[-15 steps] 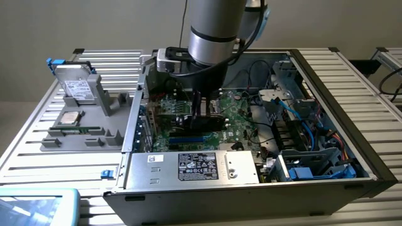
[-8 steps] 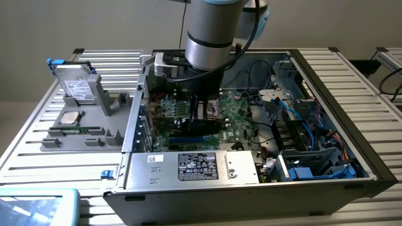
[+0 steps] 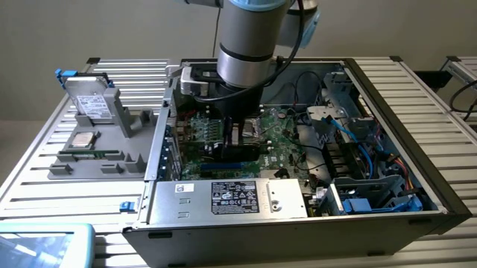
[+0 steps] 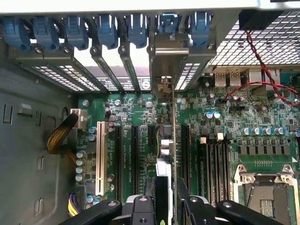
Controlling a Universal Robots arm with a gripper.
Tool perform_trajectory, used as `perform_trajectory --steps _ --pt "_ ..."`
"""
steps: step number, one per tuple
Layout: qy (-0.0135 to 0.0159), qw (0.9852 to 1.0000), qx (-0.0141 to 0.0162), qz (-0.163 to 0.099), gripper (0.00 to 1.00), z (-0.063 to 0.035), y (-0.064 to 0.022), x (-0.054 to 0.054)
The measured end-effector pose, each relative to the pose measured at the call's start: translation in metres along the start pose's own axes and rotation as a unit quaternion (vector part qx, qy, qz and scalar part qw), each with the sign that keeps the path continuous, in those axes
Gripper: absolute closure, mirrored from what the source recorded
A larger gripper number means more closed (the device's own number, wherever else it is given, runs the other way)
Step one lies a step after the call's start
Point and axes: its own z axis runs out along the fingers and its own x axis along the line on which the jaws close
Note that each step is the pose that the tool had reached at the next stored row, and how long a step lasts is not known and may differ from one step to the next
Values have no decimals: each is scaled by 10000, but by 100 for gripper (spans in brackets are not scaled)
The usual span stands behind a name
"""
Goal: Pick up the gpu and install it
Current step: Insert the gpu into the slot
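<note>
Gripper (image 4: 173,202) clamped on gpu (image 4: 168,63), edge-on over mobo (image 4: 262,112) inside open PC case (image 3: 298,241); HDD (image 3: 93,104) & CPU (image 3: 84,139) sit in gray tray (image 3: 97,168) beside it.

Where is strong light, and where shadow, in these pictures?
Exterior view: the ribbed metal table is evenly lit; the green motherboard lies darker under the grey robot arm. Wrist view: light glows between the perforated slot covers beside the silver bracket of the upright gpu.

claw (image 4: 171,202) gripping gpu (image 4: 173,136), upright over mobo (image 4: 136,112)
</note>
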Motion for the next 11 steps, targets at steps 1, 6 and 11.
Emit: perform_trajectory --steps 1,6,11 --pt "0 10000 0 0 71 3 1 0" --pt "0 10000 -7 0 71 8 7 0" --pt "-2 10000 -7 -1 71 23 15 -2"
